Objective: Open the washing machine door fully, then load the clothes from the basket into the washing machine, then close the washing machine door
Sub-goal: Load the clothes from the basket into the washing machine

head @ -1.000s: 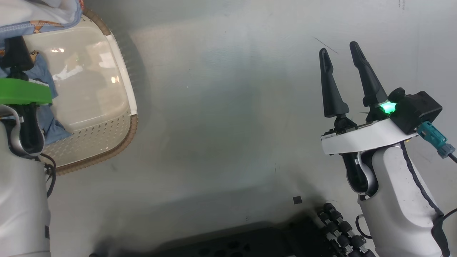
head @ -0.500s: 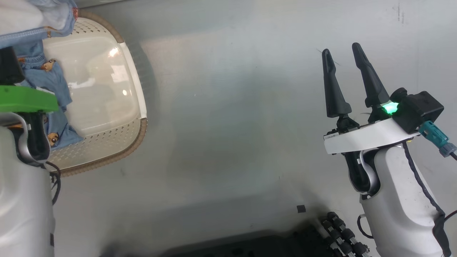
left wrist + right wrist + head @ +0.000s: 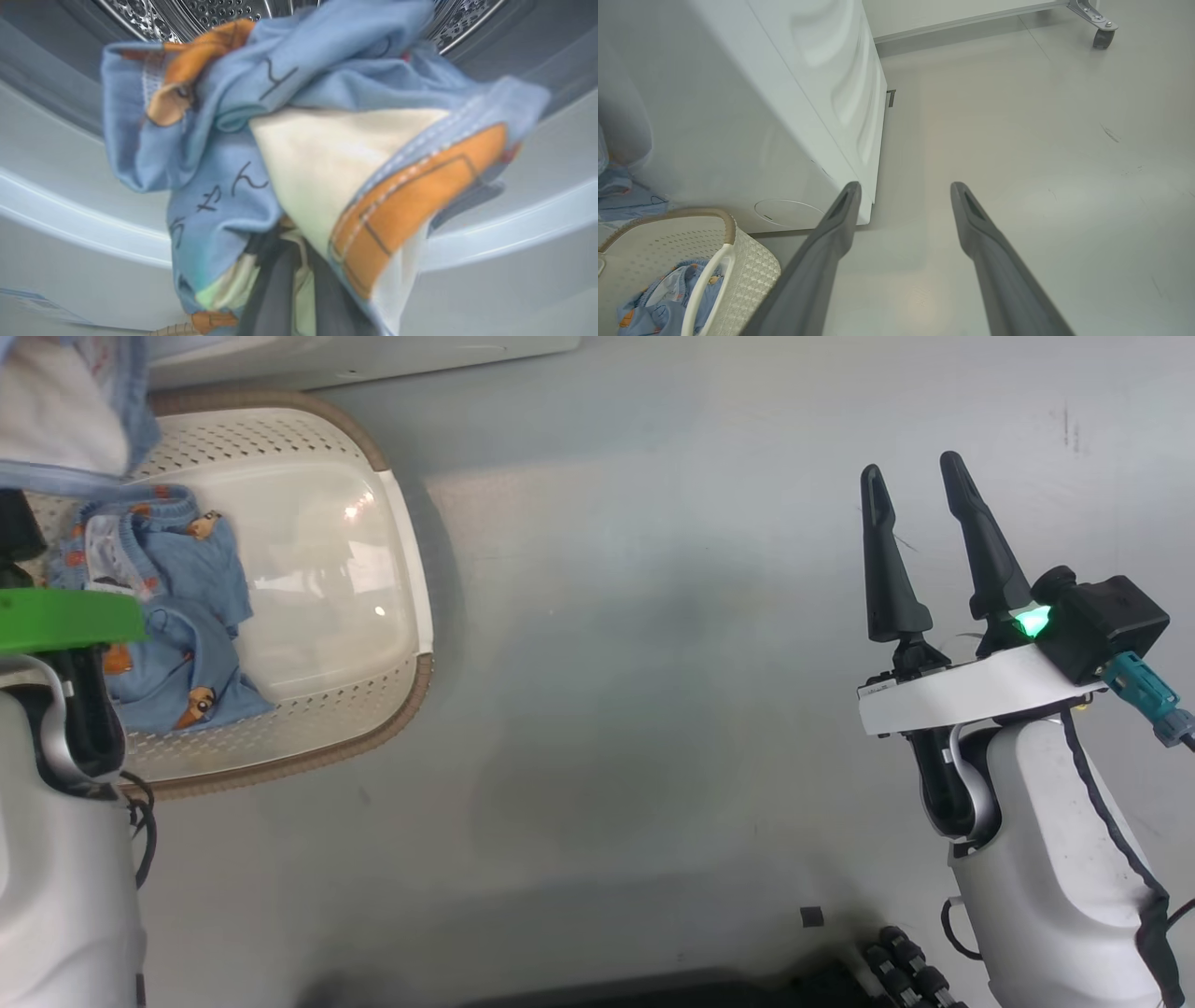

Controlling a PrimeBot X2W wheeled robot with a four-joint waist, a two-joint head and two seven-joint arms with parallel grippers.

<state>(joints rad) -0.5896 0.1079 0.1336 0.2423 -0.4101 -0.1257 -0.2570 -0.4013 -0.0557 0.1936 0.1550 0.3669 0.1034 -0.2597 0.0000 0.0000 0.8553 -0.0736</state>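
- Closest in the left wrist view, the left hand [image 3: 290, 261] has its two dark fingers drawn together and buried in a bunched garment [image 3: 327, 154] of blue and cream cloth with orange patches. It is clamped on that cloth and carries it clear of the basket.
- Just past the bundle, the same view shows the washing machine's perforated steel drum [image 3: 210, 9] behind its grey gasket, with nothing across the opening. I take the loading step to be in hand, with the first piece raised in front of the mouth.
- The next move likely calls for pushing the bundle well past the gasket before letting go, since its loose ends hang low and could drape over the lip.
- The head view adds what the wrist view hides. The basket [image 3: 409, 616] sits on the floor [image 3: 653, 709], and a blue bear-print garment [image 3: 177, 616] lies inside it, so a second pick is left.
- The right hand [image 3: 910, 467] hovers over bare floor, well apart from the basket, its fingers spread wide and holding nothing.
- The right wrist view looks between those spread fingers. It gives the washing machine [image 3: 738, 116] from its white side panel, with the basket just beside its lower front corner.
- Farthest off, that view shows a caster [image 3: 1101, 38] on a metal frame.
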